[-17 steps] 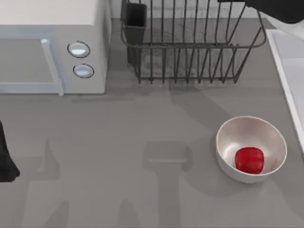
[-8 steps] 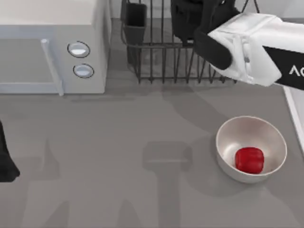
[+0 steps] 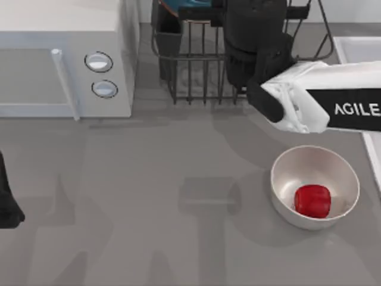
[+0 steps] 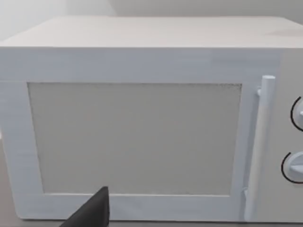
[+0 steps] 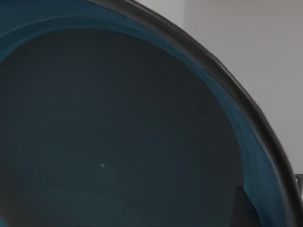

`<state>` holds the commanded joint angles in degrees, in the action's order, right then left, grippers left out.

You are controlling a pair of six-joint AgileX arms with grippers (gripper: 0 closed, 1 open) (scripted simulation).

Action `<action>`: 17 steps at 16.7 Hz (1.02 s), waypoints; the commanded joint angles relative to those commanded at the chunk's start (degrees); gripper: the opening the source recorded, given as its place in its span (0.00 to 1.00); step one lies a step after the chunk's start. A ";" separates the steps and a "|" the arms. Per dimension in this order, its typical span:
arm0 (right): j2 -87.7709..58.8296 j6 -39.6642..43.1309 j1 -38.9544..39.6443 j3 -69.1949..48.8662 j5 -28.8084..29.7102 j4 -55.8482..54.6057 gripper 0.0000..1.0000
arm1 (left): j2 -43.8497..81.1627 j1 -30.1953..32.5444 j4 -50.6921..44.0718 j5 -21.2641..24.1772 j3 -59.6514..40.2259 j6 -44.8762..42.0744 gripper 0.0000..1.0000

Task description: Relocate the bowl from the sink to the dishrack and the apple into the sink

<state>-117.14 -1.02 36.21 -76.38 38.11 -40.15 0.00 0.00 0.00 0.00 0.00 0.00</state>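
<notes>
Teal-blue round bowl (image 5: 118,137) sits right at my right gripper (image 3: 205,7), above the dark wire dishrack (image 3: 238,59); finger state unclear; lower gently between bars.

Materials and finishes. The surface (image 3: 149,179) is matt grey, smooth, with soft shadows. The dishrack (image 3: 202,65) is thin dark grey wire with a dull metallic look; its cutlery cup (image 3: 169,24) is matt black. The bowl (image 5: 118,132), seen close in the right wrist view, has a smooth teal-blue glazed interior with 1 small glint; a teal edge (image 3: 190,6) shows just above the dishrack. The white bowl (image 3: 314,186), below the dishrack, has a satiny, pearly sheen. The apple (image 3: 312,200) inside it is glossy red. The microwave (image 4: 142,123), left of the dishrack, is matt white, plastic-looking. The sink (image 3: 357,50) rim is pale and smooth.
</notes>
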 joint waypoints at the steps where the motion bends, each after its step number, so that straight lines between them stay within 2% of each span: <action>1: 0.00 0.00 0.00 0.00 0.00 0.00 0.00 | 0.00 0.00 0.00 0.00 0.00 0.00 1.00; 3: 0.00 0.00 0.00 0.00 0.00 0.00 0.00 | 0.00 0.00 0.00 0.00 0.00 0.00 1.00; 16: 0.00 0.00 0.00 0.00 0.00 0.00 0.98 | 0.00 0.00 0.00 0.00 0.00 0.00 1.00; 17: 0.00 0.00 0.00 0.00 0.00 0.00 1.00 | 0.00 0.00 0.00 0.00 0.00 0.00 1.00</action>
<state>-117.14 -1.02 36.21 -76.38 38.11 -40.15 0.00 0.00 0.00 0.00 0.00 0.00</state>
